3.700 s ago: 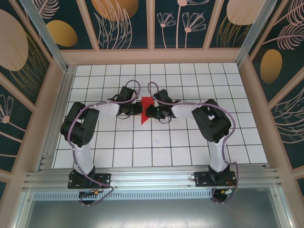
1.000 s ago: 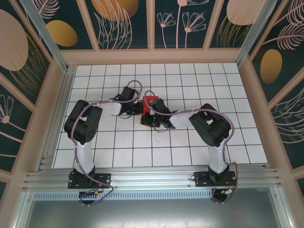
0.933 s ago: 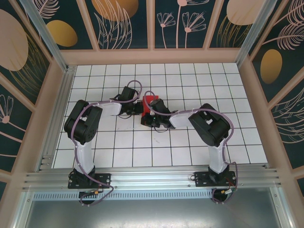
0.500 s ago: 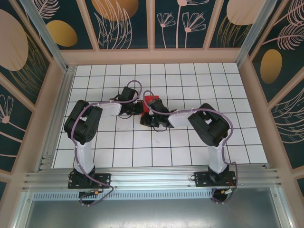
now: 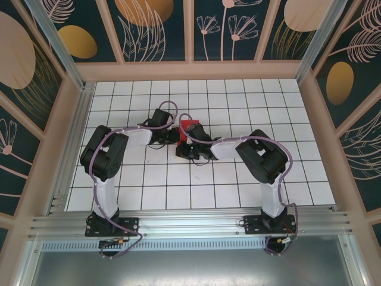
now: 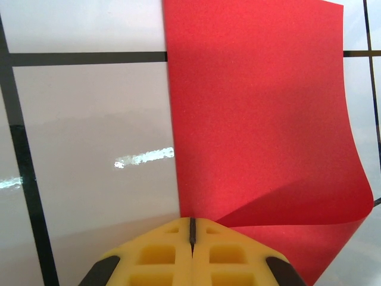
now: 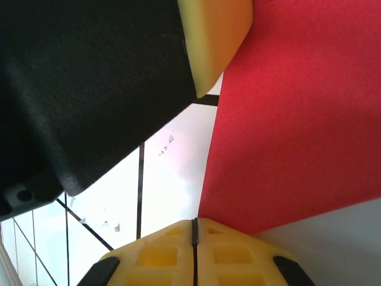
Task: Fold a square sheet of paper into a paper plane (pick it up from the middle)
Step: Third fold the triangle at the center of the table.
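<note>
- Overhead: catches the red paper (image 5: 190,126) near the middle of the white gridded table (image 5: 238,101), partly hidden beneath two arms.
- Puts the left claw (image 5: 175,136) at the paper's left side and the right claw (image 5: 186,149) at its near end, the two close together; too small here to judge either gap.
- Left wrist: shows that claw's yellow fingers (image 6: 169,235) pressed together with no gap, tips touching the paper's near edge.
- Cannot tell whether the paper is pinched between them or merely touched.
- Finds the paper flat on the tiles farther out, with its near right corner curled up and over.
- Right wrist: shows this claw's yellow fingers (image 7: 211,238) likewise closed tight, tips meeting the paper's edge; no telling whether anything is gripped.
- Frames the paper spreading up and to the right from those tips, with white table at left and lower right.
- Takes in the left claw's black body and one yellow finger at upper left, just beside the paper.
</note>
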`<action>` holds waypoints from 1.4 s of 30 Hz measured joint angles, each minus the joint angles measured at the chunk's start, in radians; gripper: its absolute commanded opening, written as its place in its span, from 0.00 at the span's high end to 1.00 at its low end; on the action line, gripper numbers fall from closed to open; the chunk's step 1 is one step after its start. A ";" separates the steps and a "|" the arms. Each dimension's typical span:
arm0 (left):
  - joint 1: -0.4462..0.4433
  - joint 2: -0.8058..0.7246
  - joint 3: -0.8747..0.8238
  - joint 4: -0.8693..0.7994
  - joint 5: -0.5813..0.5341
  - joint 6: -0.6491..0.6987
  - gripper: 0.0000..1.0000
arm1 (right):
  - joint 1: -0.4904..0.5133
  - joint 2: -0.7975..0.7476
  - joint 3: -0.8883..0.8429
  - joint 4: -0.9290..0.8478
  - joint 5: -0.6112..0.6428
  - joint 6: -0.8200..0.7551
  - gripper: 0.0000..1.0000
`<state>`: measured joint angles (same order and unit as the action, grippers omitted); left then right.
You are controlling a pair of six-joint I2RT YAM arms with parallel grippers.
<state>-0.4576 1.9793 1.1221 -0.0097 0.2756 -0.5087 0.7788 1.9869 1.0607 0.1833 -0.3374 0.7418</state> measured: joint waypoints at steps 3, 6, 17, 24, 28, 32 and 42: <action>0.000 0.000 0.000 0.000 0.000 0.000 1.00 | -0.004 -0.015 -0.004 -0.011 0.011 -0.004 0.91; 0.000 0.000 -0.001 0.002 0.000 0.000 1.00 | -0.021 -0.083 -0.033 -0.016 0.027 -0.007 0.91; 0.000 -0.002 -0.004 0.006 0.000 -0.001 1.00 | -0.124 -0.145 -0.047 -0.002 0.039 -0.001 0.92; 0.000 -0.002 -0.004 0.006 0.000 -0.008 1.00 | -0.122 -0.042 0.000 -0.011 0.006 0.005 0.92; 0.000 -0.002 -0.004 0.006 0.000 -0.008 1.00 | -0.122 -0.020 0.006 -0.028 0.003 0.009 0.92; 0.000 -0.002 -0.004 0.006 0.000 -0.008 1.00 | -0.122 -0.020 0.018 -0.048 0.004 0.016 0.92; 0.000 -0.006 -0.004 0.004 -0.003 -0.008 1.00 | -0.122 0.006 0.060 -0.116 0.027 0.027 0.93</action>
<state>-0.4580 1.9736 1.1179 -0.0055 0.2722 -0.5171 0.6563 1.9926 1.1202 0.0673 -0.3107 0.7692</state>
